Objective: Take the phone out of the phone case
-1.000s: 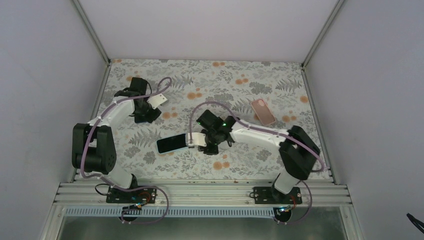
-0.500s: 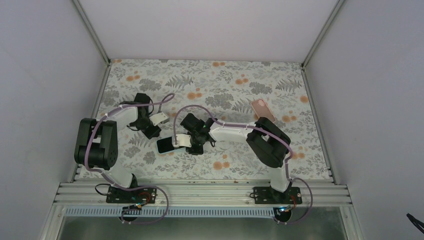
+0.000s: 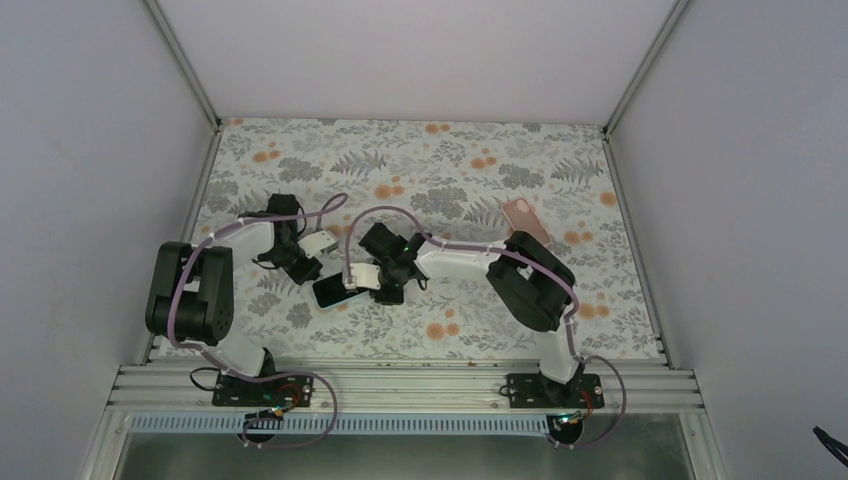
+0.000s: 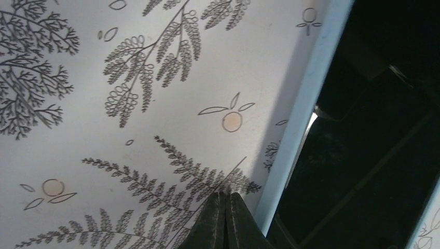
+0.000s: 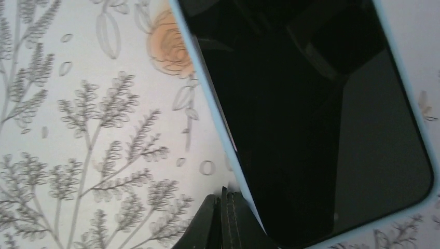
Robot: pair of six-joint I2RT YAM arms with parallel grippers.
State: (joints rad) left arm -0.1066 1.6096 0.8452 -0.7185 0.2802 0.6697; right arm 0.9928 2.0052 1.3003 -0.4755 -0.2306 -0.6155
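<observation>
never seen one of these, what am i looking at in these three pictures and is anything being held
These are two robot arms bolted to the near edge of a table with a floral cover. The wide picture looks down from above; the other two come from a camera on each wrist, looking along its fingers. A phone in a pale blue case lies screen up between the arms. The left gripper and the right gripper are both pinched shut, tips beside the phone's edges, holding nothing. A pink flat object, perhaps another case, lies apart on the right.
</observation>
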